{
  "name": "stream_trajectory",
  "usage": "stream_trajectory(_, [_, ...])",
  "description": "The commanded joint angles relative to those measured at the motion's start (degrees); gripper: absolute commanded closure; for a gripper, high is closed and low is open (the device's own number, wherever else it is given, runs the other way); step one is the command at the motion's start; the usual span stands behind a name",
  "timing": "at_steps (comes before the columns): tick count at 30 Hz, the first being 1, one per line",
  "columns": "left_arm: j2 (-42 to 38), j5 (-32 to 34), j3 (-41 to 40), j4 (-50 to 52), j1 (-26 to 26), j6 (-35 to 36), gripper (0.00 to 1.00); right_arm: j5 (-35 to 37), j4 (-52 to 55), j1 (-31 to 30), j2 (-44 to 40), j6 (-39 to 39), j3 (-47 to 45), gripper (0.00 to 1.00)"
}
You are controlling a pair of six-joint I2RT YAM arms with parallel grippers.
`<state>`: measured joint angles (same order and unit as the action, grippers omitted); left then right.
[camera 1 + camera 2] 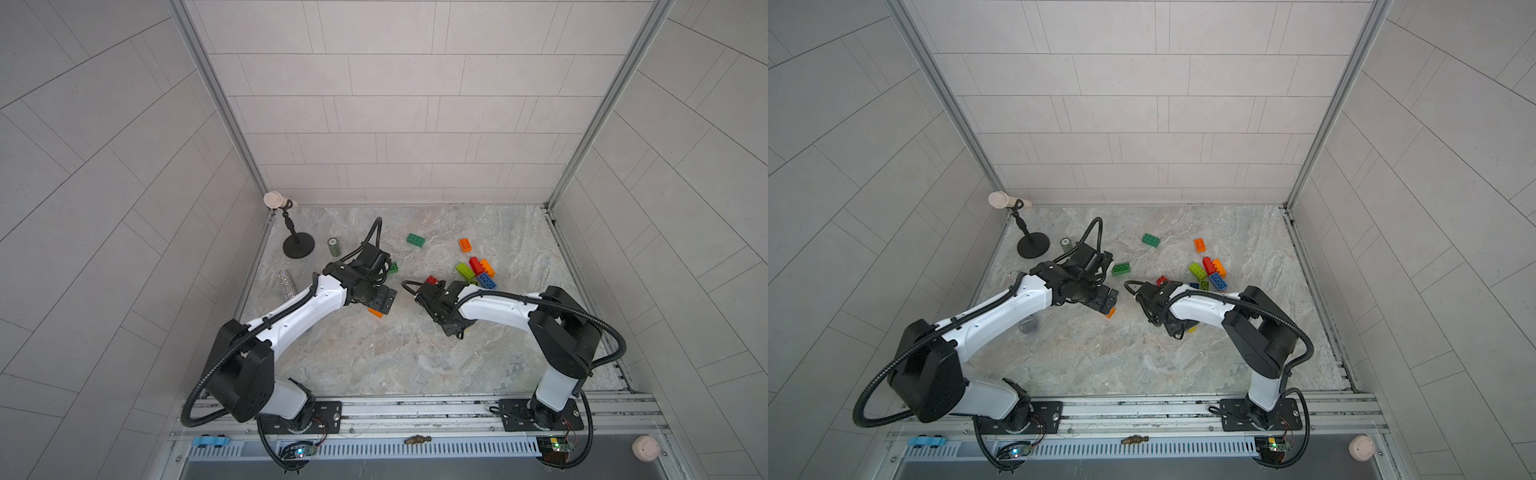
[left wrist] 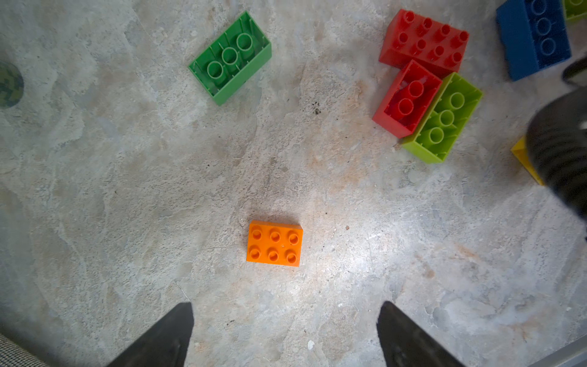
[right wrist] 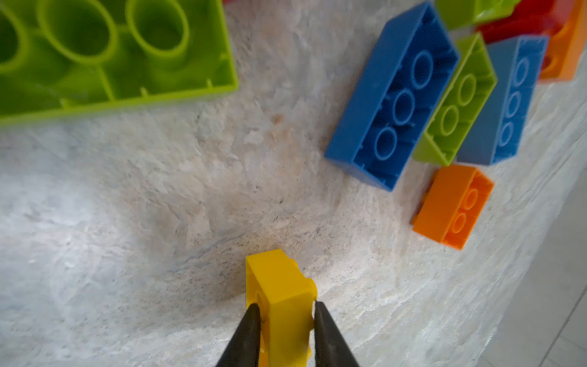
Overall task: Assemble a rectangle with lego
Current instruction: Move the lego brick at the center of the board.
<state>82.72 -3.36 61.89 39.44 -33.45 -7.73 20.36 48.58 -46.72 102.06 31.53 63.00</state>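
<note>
The right tool (image 3: 286,313) is closed on a yellow brick (image 3: 279,279). Its black fingertips (image 3: 252,317) pinch the brick's two opposite sides, and the brick stands on edge low over the bench (image 3: 127,222); whether it touches the surface cannot be told. In a top view only a sliver of yellow shows under the right wrist (image 1: 1192,329), right of the bench's middle and nearer than the other lego.

The left tool (image 2: 285,306) stands wide open and holds nothing. An orange brick (image 2: 274,243) lies studs up on the bench just ahead of the gap between its jaws, touched by neither.

Beyond it a green brick (image 2: 230,57) lies alone, hollow side up. To the right, two red bricks (image 2: 424,39) and a lime brick (image 2: 443,119) lie touching.

In both top views a dark green brick (image 1: 416,240) and a lone orange one (image 1: 465,244) lie apart toward the far side. A tight pile (image 1: 476,266) of lime, red, orange and blue sits just beyond the right wrist. A green can (image 1: 333,247) and a glittery tube (image 1: 286,284) lie at the far left
</note>
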Motion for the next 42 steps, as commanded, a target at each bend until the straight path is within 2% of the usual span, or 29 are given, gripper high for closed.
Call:
stream_trajectory(1, [-2.2,1.6,-0.7,0.9,0.5,-0.2,0.05,7.3,5.5,-0.1,0.4,1.0,1.3,0.75])
stream_trajectory(7, [-6.6,2.2,-4.6,-1.7,2.6,-1.3,0.05,13.8,10.1,0.2,-3.4,2.5,-1.5,0.79])
stream_trajectory(12, [-8.1,2.6,-6.4,-3.6,3.4,-2.7,0.05,19.0,13.2,-0.8,3.6,6.2,0.8,0.8])
stream_trajectory(15, [-8.7,3.1,-6.7,-3.7,3.6,-2.8,0.05,19.1,13.0,-3.2,8.9,8.2,2.7,0.78])
stream_trajectory(18, [-9.3,3.6,-6.6,-2.8,4.1,-2.4,0.05,17.6,13.0,-6.0,12.2,10.0,3.8,0.75])
stream_trajectory(22, [-10.3,3.8,-7.0,-2.6,4.7,-2.1,0.05,15.4,13.7,-10.0,12.6,11.9,4.5,0.68])
stream_trajectory(29, [-9.7,3.5,-6.7,-3.2,5.5,-2.2,0.05,5.4,10.3,-11.8,5.1,9.0,4.8,0.54])
stream_trajectory(32, [-9.5,3.7,-6.4,-3.1,5.7,-2.5,0.05,1.0,9.3,-8.9,-0.9,6.9,3.9,0.49])
stream_trajectory(34, [-9.4,3.6,-6.5,-2.9,5.9,-3.2,0.05,-2.6,7.4,-4.5,-6.2,4.5,1.2,0.47])
stream_trajectory(36, [-9.1,1.3,-7.5,-4.1,5.9,-3.8,0.05,-9.2,3.8,2.1,-11.1,1.1,-3.6,0.42])
stream_trajectory(39, [-7.6,-1.2,-9.1,-6.0,5.9,-5.7,0.05,-17.0,1.2,9.6,-13.4,-3.5,-7.8,0.39])
stream_trajectory(42, [-6.1,0.5,-9.4,-6.0,6.0,-7.5,0.05,-21.2,-1.4,12.7,-13.7,-5.8,-9.8,0.38])
